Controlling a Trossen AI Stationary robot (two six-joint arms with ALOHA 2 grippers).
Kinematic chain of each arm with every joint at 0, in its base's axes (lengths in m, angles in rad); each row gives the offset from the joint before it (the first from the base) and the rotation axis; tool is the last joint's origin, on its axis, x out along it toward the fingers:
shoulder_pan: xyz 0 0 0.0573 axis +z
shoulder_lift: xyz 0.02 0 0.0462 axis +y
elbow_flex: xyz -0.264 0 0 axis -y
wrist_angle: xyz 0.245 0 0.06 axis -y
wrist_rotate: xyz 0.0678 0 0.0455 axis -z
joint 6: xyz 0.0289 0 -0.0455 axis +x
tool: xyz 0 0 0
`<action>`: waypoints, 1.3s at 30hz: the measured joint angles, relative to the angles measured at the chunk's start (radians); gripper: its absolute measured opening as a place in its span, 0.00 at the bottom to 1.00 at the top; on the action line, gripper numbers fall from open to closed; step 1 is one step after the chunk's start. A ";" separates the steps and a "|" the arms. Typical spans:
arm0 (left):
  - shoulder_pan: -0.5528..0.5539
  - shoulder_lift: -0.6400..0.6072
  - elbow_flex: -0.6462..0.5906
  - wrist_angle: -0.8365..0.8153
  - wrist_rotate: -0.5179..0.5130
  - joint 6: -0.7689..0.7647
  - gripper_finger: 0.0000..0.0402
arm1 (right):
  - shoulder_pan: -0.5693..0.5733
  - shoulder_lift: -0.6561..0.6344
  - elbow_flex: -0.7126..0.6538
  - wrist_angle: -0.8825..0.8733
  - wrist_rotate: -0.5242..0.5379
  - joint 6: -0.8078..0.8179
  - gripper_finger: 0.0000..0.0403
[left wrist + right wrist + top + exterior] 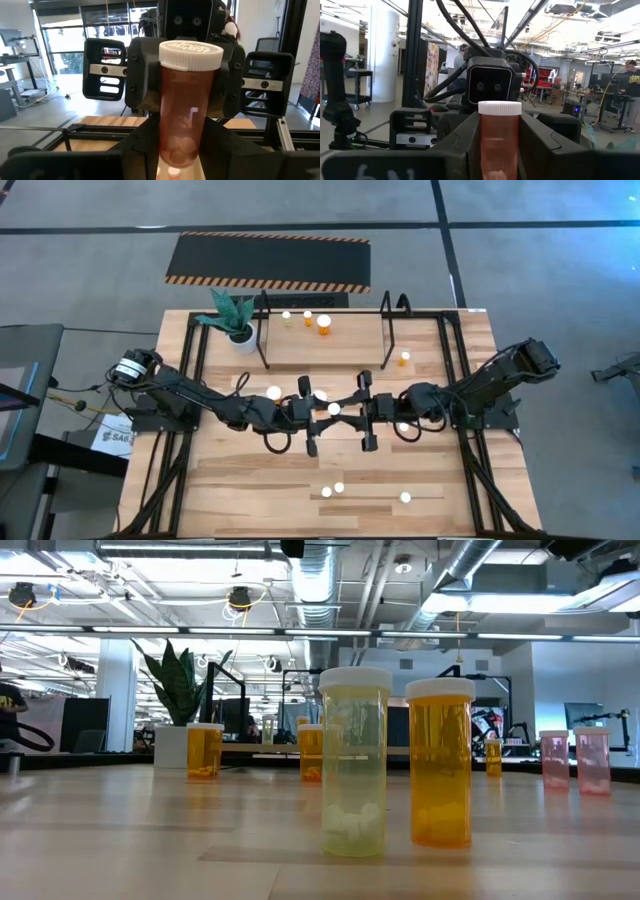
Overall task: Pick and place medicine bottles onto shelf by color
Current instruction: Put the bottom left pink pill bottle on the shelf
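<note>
Red-pink plastic medicine bottle point(189, 105), white-capped, is in the air above mid-table, pinched by both left gripper point(322, 418) and right gripper point(345, 416), seemingly a handover.

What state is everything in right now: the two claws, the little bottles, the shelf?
reddish bottle: upright, capped, held between both grippers.
left gripper: shut on the reddish bottle.
right gripper: shut on the reddish bottle too.
shelf: carries three bottles, all upright.
yellow bottle: standing on the table, capped.
orange bottle: standing beside it, capped.
</note>
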 joint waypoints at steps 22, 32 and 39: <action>0.001 0.000 0.001 -0.071 -0.002 -0.053 0.21 | 0.009 -0.153 0.220 -0.741 0.015 0.141 0.65; 0.001 0.000 0.001 -0.079 0.030 -0.055 0.21 | 0.007 -0.125 0.224 -0.706 0.013 0.170 0.65; 0.003 0.000 0.001 -0.078 0.031 -0.055 0.21 | 0.007 -0.101 0.221 -0.678 0.012 0.167 0.65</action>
